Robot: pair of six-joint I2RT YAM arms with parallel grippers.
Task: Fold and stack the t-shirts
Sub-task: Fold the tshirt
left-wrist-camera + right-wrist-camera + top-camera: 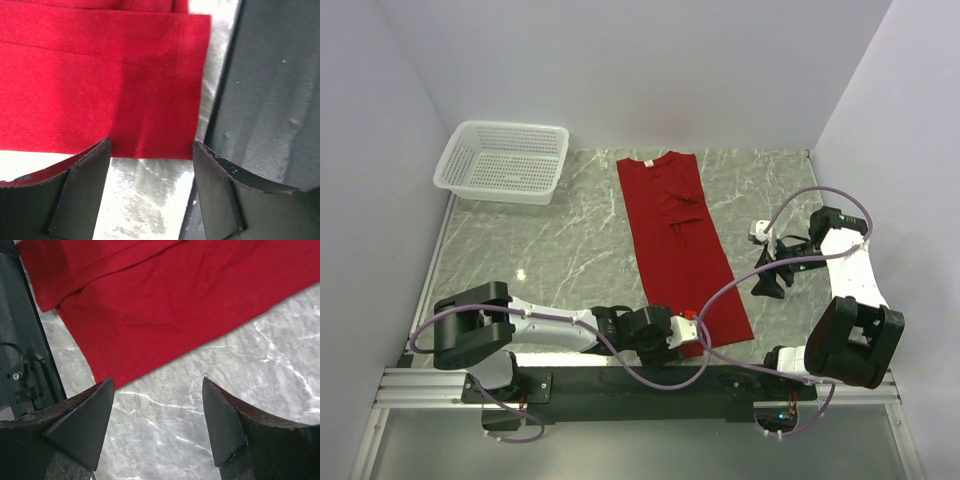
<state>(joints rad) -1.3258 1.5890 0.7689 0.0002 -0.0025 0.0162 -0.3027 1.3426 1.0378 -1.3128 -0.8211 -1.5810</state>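
A red t-shirt (678, 240) lies folded into a long strip on the marble table, collar at the far end, hem near the front edge. My left gripper (687, 332) is open at the shirt's near hem; in the left wrist view the hem corner (165, 125) lies just ahead of the open fingers (80, 180). My right gripper (767, 283) is open and empty, to the right of the shirt's lower part. In the right wrist view the shirt's edge (165, 305) lies ahead of the fingers (225, 420), over bare marble.
A white mesh basket (503, 160) stands at the back left. The black mounting rail (650, 385) runs along the table's front edge and shows beside the shirt in the left wrist view (265, 90). White walls close in the sides and back.
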